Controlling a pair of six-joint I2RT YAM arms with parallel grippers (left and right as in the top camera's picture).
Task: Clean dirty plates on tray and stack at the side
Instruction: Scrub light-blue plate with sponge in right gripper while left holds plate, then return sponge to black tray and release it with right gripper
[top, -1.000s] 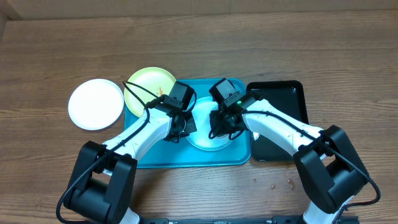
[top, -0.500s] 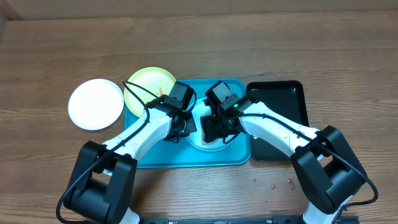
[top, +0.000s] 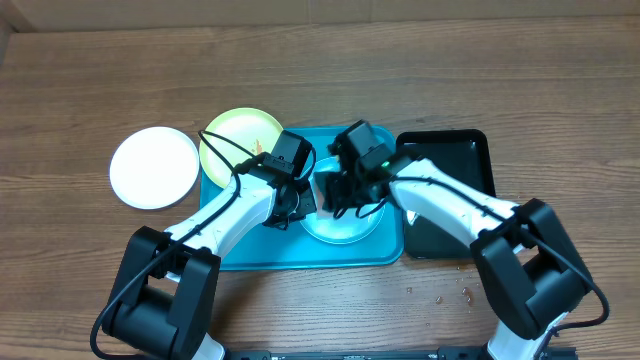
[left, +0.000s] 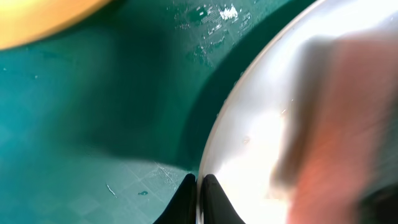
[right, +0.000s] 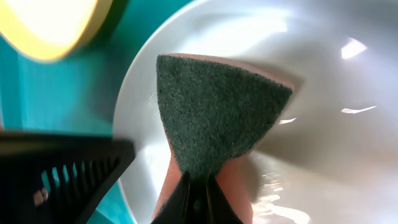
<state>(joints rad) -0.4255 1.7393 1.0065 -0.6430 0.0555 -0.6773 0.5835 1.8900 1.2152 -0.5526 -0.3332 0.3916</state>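
- Since 0.5 s ago the right gripper (top: 336, 192) has slid its sponge (right: 217, 112) across the light blue plate (top: 347, 229) toward the left gripper (top: 298, 204). The left arm has not shifted.
- The right gripper's 2 fingers are pinched narrow on the sponge's lower corner. The dark green scouring face fans out ahead of the tips, with a pink-orange layer behind it.
- The sponge lies on the plate's inner surface (right: 323, 74), close to the rim on the side nearest the left gripper.
- The left gripper's fingers (left: 188, 190) are nearly closed, clamping the thin edge of the light blue plate (left: 267, 155) between them.
- In the left wrist view, a blurred pinkish shape ahead and to the right of those tips is probably the sponge, though I cannot tell for certain.
- The black body of the left gripper (right: 62, 168) sits just beside the right gripper, at that same rim.
- Under both tools the plate rests on the tray (top: 250, 250), in its right half.
- The yellow-green plate (top: 235, 130) lies beyond the left gripper, overlapping the tray's far left corner.
- The white plate (top: 153, 166) sits on the table, well out to the left of the left gripper.
- A black tray (top: 455, 160) lies under the right arm, beside the blue tray.
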